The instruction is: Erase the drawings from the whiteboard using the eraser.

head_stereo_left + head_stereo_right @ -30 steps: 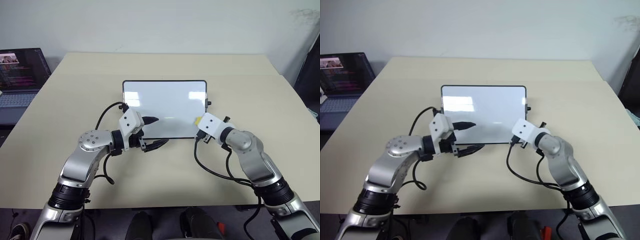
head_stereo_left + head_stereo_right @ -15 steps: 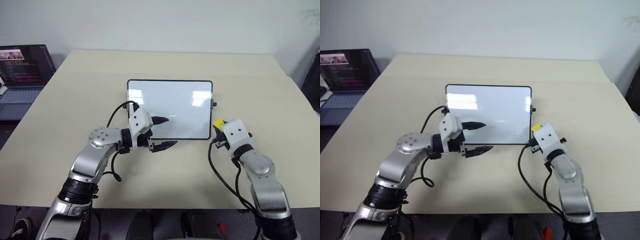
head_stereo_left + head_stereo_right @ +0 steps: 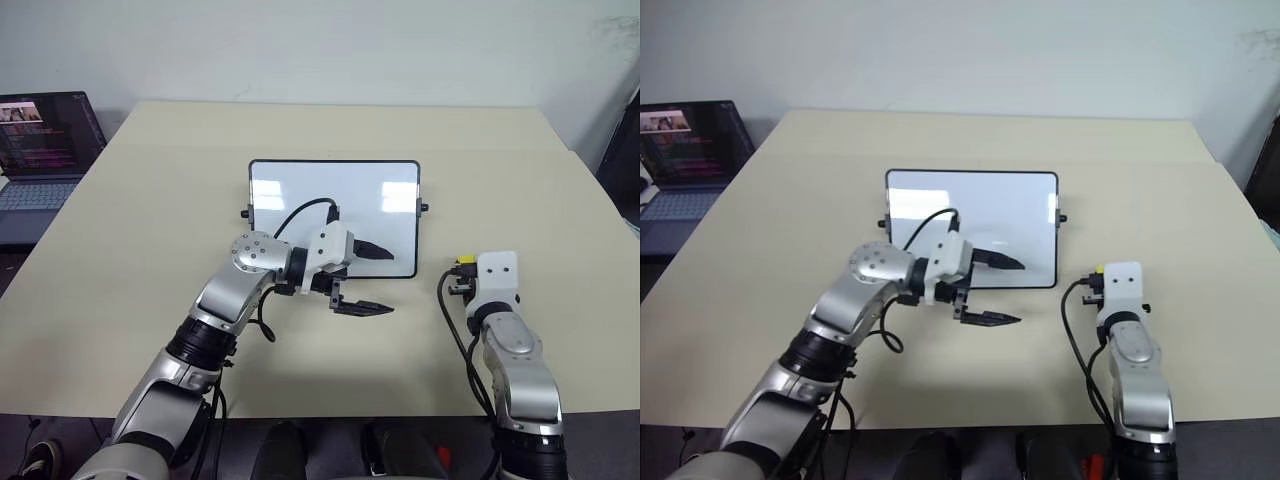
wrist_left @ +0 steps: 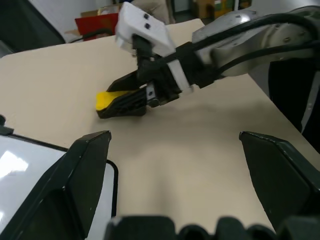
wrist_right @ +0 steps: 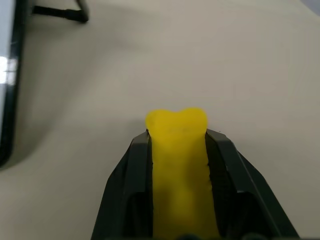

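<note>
The whiteboard (image 3: 300,195) lies flat at the table's middle, glossy white with a thin black frame and side knobs. No drawings show on its visible face; my left hand hides part of the lower area. My left gripper (image 3: 383,280) is open over the board's near right corner, one finger above the board and the other above the table. My right gripper (image 3: 463,270) is above the table to the right of the board, shut on the yellow eraser (image 5: 177,145). The eraser's (image 4: 107,99) yellow end sticks out past the black fingers (image 5: 134,180).
An open laptop (image 3: 45,140) stands off the table's far left corner. The beige table (image 3: 150,220) has bare room left, right and behind the board. A red box (image 4: 95,22) and other clutter lie beyond the right edge.
My right gripper carried the eraser rightward off the board's near right corner to above the table beside it. My left gripper swung right along the board's near edge, staying open.
</note>
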You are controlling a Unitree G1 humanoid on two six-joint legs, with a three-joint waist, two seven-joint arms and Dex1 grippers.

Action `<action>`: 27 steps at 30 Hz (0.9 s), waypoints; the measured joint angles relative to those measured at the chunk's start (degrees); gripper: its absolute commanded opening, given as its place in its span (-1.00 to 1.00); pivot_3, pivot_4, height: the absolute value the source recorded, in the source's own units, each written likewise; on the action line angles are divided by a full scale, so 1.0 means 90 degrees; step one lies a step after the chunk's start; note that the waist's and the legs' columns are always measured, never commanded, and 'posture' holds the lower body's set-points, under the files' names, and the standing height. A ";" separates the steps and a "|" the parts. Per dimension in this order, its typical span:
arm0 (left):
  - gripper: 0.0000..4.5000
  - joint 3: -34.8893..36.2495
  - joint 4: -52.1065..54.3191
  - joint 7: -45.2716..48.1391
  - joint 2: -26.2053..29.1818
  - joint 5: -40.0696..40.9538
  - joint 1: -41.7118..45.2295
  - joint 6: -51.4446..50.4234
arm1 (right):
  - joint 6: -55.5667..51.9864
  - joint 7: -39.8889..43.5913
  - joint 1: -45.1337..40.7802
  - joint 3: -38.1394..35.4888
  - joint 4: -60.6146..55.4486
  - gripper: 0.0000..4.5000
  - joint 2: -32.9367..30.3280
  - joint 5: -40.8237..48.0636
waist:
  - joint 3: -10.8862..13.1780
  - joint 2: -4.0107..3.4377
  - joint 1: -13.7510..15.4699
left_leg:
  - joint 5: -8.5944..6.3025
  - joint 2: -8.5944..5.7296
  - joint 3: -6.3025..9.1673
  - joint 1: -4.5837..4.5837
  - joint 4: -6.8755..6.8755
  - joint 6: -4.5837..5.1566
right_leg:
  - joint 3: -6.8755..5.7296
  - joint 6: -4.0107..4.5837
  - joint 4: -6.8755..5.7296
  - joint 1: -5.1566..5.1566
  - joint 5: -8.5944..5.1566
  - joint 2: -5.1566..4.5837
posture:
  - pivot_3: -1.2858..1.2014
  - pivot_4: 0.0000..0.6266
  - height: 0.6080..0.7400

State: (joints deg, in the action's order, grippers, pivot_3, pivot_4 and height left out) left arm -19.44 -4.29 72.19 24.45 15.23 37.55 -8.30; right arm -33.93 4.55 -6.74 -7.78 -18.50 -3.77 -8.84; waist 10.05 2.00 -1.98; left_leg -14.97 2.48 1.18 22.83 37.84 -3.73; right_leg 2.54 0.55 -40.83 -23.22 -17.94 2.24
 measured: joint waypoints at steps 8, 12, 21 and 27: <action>1.00 -0.0029 -0.0013 0.0111 0.0022 -0.0004 -0.0026 -0.0013 | 0.0255 -0.0247 -0.0371 -0.0338 0.0532 -0.20 0.0058 0.0576 | 0.0001 -0.0002 0.0003 | 0.0000 0.0004 0.0001 0.0000 0.0001 0.0000 | -0.0002 0.0000 -0.0004 -0.0002 0.0000 0.0000 | 0.03 -0.52 1.00; 1.00 -0.0022 -0.0013 0.0027 0.0011 -0.0011 -0.0087 -0.0013 | 0.0423 -0.0238 -0.0393 -0.0390 0.0661 -0.20 -0.0051 0.0722 | 0.0001 -0.0002 0.0009 | 0.0000 0.0006 0.0001 0.0001 0.0001 0.0000 | 0.0000 0.0001 -0.0003 -0.0002 0.0000 0.0000 | 0.03 -0.52 1.00; 1.00 0.0158 0.0286 -0.0496 -0.0057 0.0017 -0.0603 -0.0242 | 0.0634 -0.0011 -0.0370 -0.0832 0.0916 -0.20 -0.0561 0.1208 | 0.0001 -0.0003 0.0005 | 0.0000 0.0008 0.0000 -0.0002 0.0007 0.0000 | 0.0003 -0.0001 -0.0005 0.0003 0.0001 -0.0004 | 0.03 -0.52 1.00; 1.00 -0.0004 0.0456 -0.0795 -0.0840 0.0019 -0.0401 -0.0344 | 0.0780 0.0187 -0.0903 -0.1239 0.1581 -0.20 -0.1103 0.1641 | 0.0004 -0.0011 0.0044 | 0.0001 -0.0001 -0.0009 0.0004 0.0007 0.0001 | -0.0005 0.0000 -0.0004 0.0002 0.0002 -0.0001 | 0.03 -0.52 1.00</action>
State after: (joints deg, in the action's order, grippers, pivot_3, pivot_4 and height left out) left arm -19.47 -0.19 65.04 16.89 15.40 33.94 -11.39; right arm -26.91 6.24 -14.86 -18.93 -4.27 -13.69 5.93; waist 10.09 1.90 -1.59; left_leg -14.96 2.47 1.10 22.87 37.90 -3.72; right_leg 2.50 0.55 -40.87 -23.19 -17.93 2.22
